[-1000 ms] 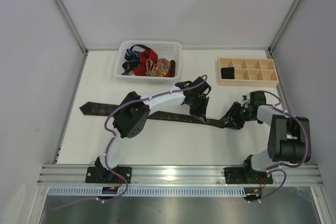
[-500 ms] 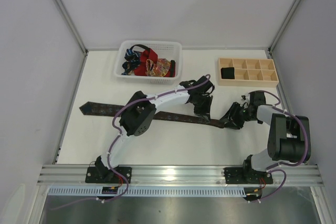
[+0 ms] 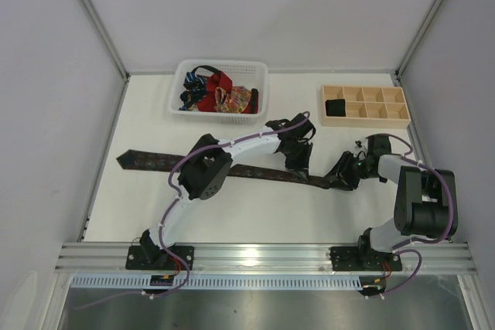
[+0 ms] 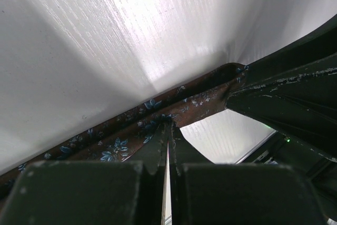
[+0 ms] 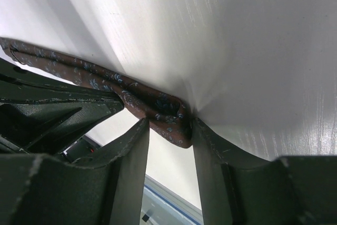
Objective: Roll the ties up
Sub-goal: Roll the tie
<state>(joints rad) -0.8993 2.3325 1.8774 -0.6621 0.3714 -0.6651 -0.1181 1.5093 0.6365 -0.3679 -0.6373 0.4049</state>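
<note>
Brown tie (image 5: 158, 104), end between closing right jaws; left jaws clenched atop it

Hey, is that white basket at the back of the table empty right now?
No, the white basket holds a heap of red, blue and patterned ties.

Dark tie (image 3: 151, 161) stretched across the table (image 3: 255, 214), my left end effector (image 3: 298, 166) down on it, my right end effector (image 3: 340, 181) at its right end, basket (image 3: 216, 116) and tray (image 3: 363, 122) behind.
</note>
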